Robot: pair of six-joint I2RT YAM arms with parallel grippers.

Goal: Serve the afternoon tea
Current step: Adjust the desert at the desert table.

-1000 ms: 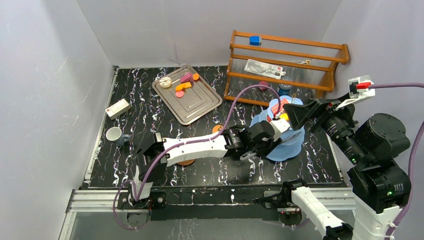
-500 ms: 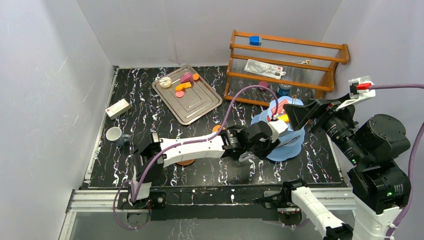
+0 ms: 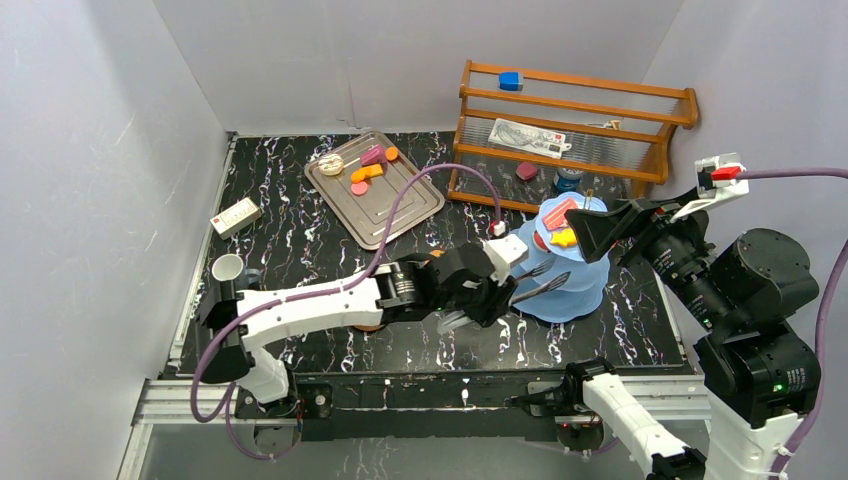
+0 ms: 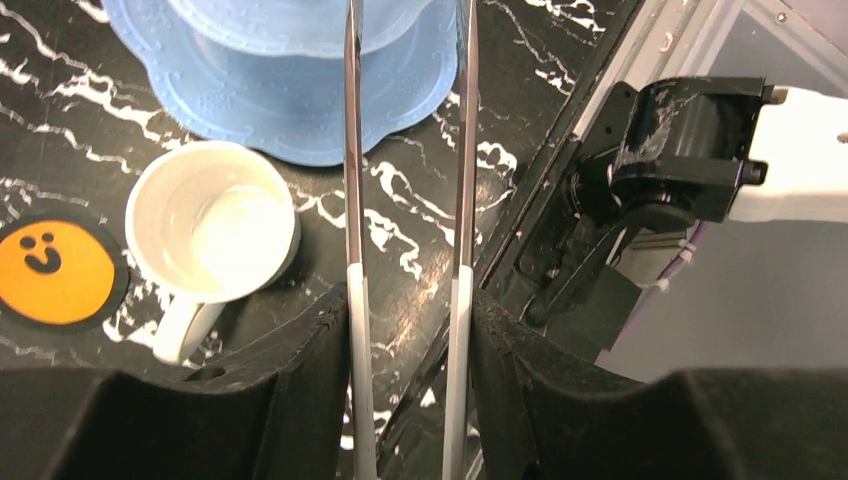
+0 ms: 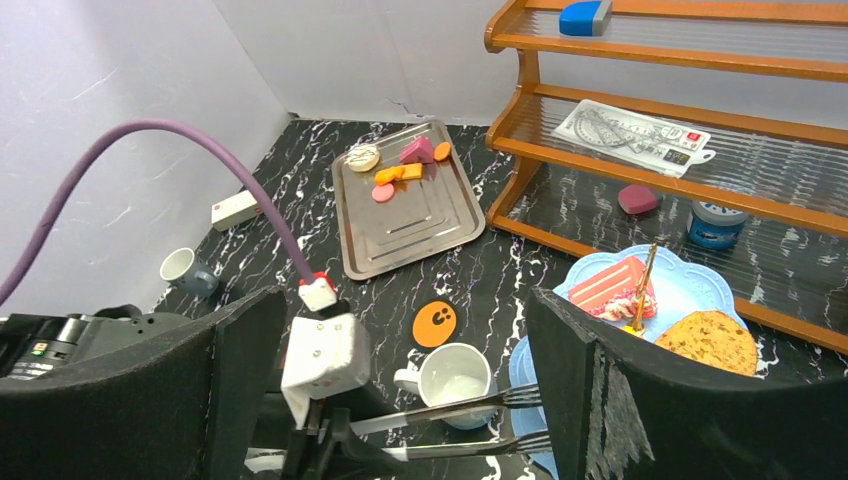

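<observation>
One tool: metal tongs (image 4: 352, 150), clenched in left end effector (image 4: 408, 340)
Right end effector (image 5: 408, 380): released, wide; near light-blue stand (image 3: 575, 295)
Stand: toward right edge of surface (image 3: 300, 250); white mug (image 5: 450, 375) just beside

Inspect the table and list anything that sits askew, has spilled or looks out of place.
The silver tray lies skewed to the table edges, with the pastries bunched in its far corner. A mug sits alone near the left wall, far from the blue stand. Nothing looks spilled or broken.
</observation>
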